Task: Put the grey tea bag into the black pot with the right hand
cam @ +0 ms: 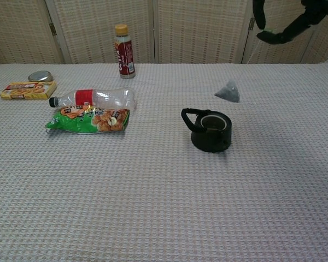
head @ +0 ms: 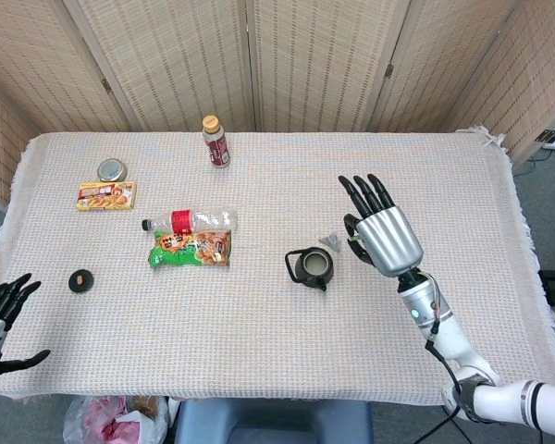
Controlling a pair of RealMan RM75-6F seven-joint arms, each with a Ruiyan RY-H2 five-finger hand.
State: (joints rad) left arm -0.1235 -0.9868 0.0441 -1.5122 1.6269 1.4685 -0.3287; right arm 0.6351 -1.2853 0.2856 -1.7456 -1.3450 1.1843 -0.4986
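The grey tea bag (cam: 228,91) hangs in the air, just above and to the right of the black pot (cam: 210,131). It dangles below my right hand (cam: 287,22), which is raised at the top edge of the chest view and holds it by its string. In the head view the tea bag (head: 331,241) shows just off the right hand's (head: 381,233) fingertips, up and to the right of the open pot (head: 313,267). My left hand (head: 0,313) hovers over the table's near left corner, fingers apart, holding nothing.
A clear plastic bottle (head: 190,222) lies above a green snack bag (head: 190,249) left of the pot. A brown bottle (head: 215,141) stands at the back. A yellow box (head: 105,196), a tin lid (head: 111,169) and a black disc (head: 80,280) are at the left.
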